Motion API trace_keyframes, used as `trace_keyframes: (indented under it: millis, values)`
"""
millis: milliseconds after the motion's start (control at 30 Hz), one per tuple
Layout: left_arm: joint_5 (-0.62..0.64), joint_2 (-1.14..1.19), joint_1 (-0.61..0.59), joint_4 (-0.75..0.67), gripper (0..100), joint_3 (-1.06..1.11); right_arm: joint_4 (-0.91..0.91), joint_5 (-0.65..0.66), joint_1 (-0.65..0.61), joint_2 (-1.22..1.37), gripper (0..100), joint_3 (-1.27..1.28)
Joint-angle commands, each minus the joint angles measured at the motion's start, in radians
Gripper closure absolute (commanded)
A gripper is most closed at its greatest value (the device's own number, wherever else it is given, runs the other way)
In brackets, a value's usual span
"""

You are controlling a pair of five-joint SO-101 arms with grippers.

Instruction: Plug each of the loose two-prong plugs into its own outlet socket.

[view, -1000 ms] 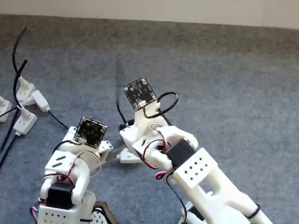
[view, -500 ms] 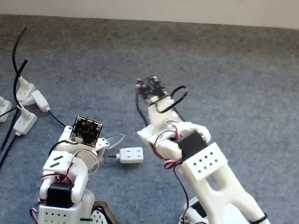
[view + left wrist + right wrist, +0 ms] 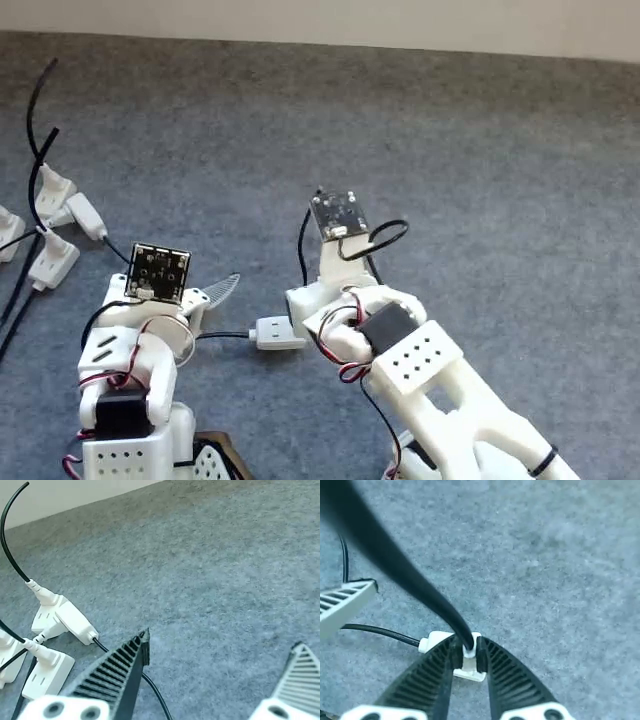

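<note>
My right hand [image 3: 468, 647] clamps a white two-prong plug [image 3: 468, 656] on its black cord [image 3: 395, 565], directly over the white outlet socket [image 3: 436, 641] lying on the grey carpeted bench [image 3: 560, 555]; whether the prongs are seated, I cannot tell. My left hand [image 3: 221, 641] hangs nearby, fingers spread wide, holding nothing. Other plugged sockets [image 3: 57, 617] lie well apart.

Robotics test bench, lab or hobby room: white 3D-printed left arm [image 3: 125, 390] and right arm [image 3: 430, 370], exposed servo wiring [image 3: 330, 345], bare camera boards [image 3: 158, 271], grey carpet-covered desk [image 3: 490, 170], pale wall [image 3: 400, 22] behind, corded outlet sockets [image 3: 52, 262] aside.
</note>
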Motion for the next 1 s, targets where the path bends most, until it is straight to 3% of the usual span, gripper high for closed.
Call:
trace_keyframes:
  millis: [0,967]
  values:
    - [0.008,-0.01,-0.013,-0.029,60,-0.002,-0.019,-0.021,-0.001,-0.027,99.4,-0.005]
    - [0.008,-0.01,-0.01,-0.038,60,0.007,0.025,0.029,0.033,0.013,99.4,0.007]
